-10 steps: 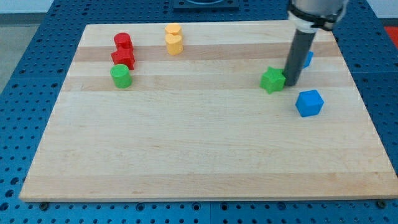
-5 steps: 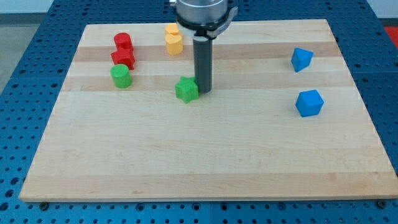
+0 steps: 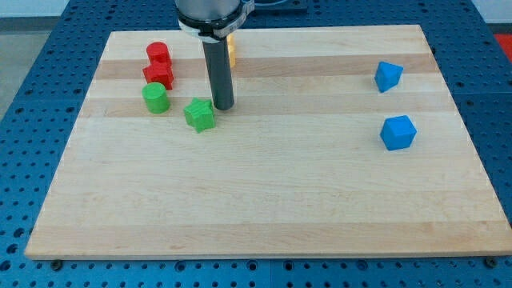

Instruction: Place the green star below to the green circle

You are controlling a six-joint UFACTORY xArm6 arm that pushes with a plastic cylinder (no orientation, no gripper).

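Now my tip (image 3: pixel 222 107) touches the green star block's (image 3: pixel 199 114) upper right; push down-left, stopping below the green circle block (image 3: pixel 155 98).

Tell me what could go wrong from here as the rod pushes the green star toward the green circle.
1. My tip sits at the upper right of the green star block, so a straight leftward push could drive the star into the green circle block instead of below it.
2. A knocked circle could bump the red blocks just above it.
3. An off-centre push may spin the star away.
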